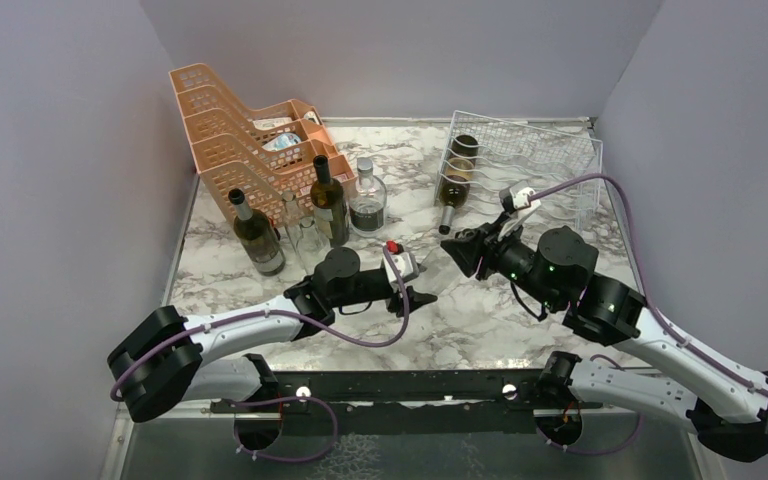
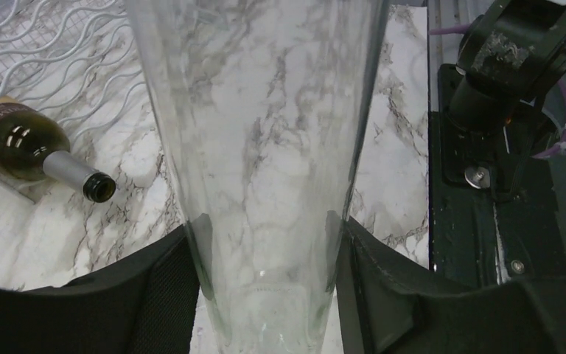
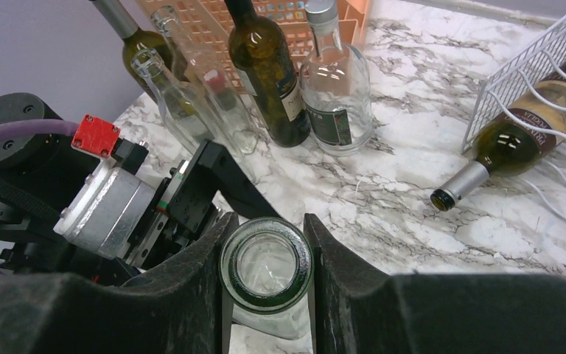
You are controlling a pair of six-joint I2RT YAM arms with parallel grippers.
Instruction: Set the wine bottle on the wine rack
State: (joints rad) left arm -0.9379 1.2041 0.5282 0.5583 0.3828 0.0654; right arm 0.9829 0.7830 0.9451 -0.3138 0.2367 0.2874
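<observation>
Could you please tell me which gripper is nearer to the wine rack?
Right. The right gripper sits just in front of the wine rack; the left gripper is farther off, mid-table.

- The clear wine bottle (image 2: 265,147) runs off the left wrist view's top and bottom.
- From above, its glass hardly shows against the surface (image 1: 485,325).
- The dark bottle (image 2: 15,140) has its label cut off at the edge.

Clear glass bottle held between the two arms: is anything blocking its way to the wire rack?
Nothing stands on the marble tabletop between the clear glass wine bottle and the silver wire wine rack. One left cradle is taken, though: a dark green labelled bottle lies there, its neck sticking out.
</observation>
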